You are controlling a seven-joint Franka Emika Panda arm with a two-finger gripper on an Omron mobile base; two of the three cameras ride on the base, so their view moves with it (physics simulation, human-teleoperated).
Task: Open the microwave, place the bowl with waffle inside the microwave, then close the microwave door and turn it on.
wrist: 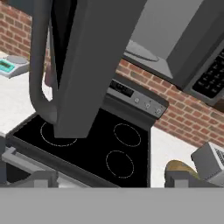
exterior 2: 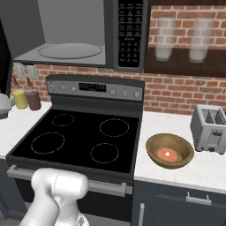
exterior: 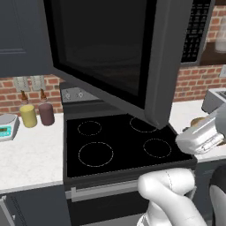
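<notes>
Now the microwave door (exterior: 110, 53) hangs open over the stove, the tool (wrist: 109, 177) spread and empty before it, the bowl (exterior 2: 170, 151) with waffle (exterior 2: 168, 155) rightward on the table, near its front edge.

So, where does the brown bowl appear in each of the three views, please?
Left base view: the bowl is a sliver at the right edge, behind the white arm.
Right base view: it sits lower right on the counter, holding the waffle, left of the toaster.
Hand view: bottom right, partly hidden behind a fingertip.
Shared landmark: the black stove.
</notes>
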